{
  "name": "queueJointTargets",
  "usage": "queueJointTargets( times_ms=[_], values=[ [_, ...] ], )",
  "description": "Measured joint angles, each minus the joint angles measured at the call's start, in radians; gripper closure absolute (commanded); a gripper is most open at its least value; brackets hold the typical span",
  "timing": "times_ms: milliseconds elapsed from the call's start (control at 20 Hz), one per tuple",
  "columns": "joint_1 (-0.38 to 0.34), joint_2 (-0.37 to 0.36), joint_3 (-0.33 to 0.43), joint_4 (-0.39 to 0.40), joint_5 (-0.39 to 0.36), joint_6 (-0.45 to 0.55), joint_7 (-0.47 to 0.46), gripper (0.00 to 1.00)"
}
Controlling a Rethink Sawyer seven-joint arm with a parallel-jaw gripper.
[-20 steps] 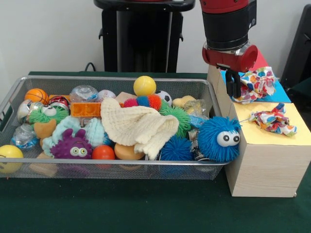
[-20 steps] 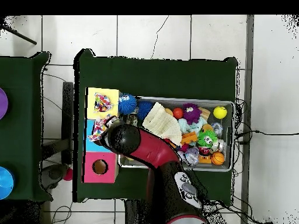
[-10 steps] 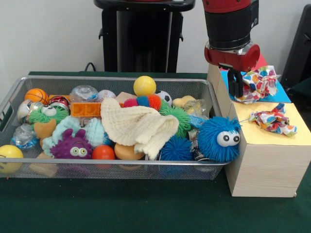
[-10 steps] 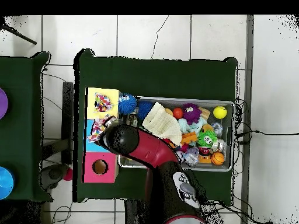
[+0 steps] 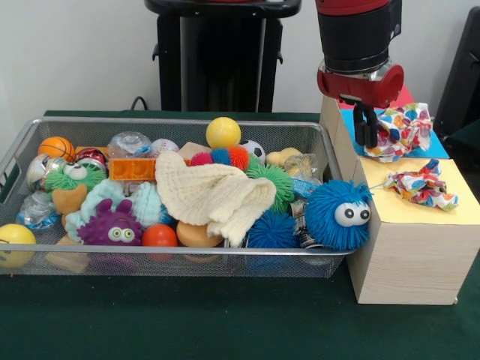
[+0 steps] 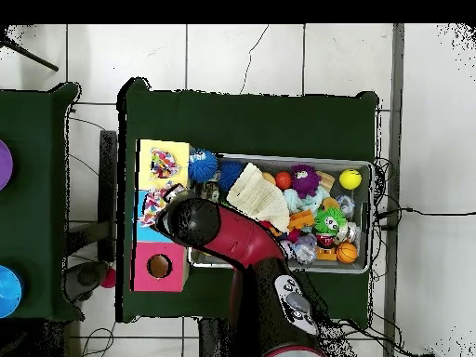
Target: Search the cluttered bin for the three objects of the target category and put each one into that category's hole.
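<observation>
Gripper (image 5: 365,127) hanging over the blue panel (image 5: 431,144) of the wooden sorting box (image 5: 409,255), just beside a polka-dot fabric bundle (image 5: 401,129) lying on that panel. Fingers (image 5: 371,129) close together, nearly parallel, tips at the bundle's edge; cannot tell whether pinching the fabric or merely touching it. Second polka-dot bundle (image 5: 421,185) on the yellow panel (image 5: 427,210) of the box, nearer the camera than the first, well clear of the gripper. Pink panel with round hole (image 6: 159,266) at the far end of the box in the overhead view, nothing over the hole. In that view the arm (image 6: 242,244) covers part of the blue panel; first bundle (image 6: 158,202) peeking out beside it.

Wire bin (image 5: 22,142) touching the box with its short end. Blue fuzzy googly-eyed ball (image 5: 337,214) sitting in the bin corner against the box. Cream knitted cloth (image 5: 210,195) draped over the middle of the bin's contents. Yellow ball (image 5: 223,133) at the bin's back wall, purple monster toy (image 5: 111,225) and small red ball (image 5: 159,235) at the front wall, mini basketball (image 5: 56,147) at the end farthest from the box. Green table cover (image 5: 225,322) under everything.
</observation>
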Motion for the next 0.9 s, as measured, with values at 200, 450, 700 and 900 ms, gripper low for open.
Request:
queueJointTargets(
  times_ms=[200,450,700,900],
  values=[
    [0.0,-0.002,0.0,0.0,0.0,0.0,0.0,1.0],
    [0.0,-0.005,0.0,0.0,0.0,0.0,0.0,1.0],
    [0.004,-0.013,0.0,0.0,0.0,0.0,0.0,0.0],
    [0.014,-0.016,-0.002,-0.002,0.0,0.001,0.0,0.0]
  ],
)
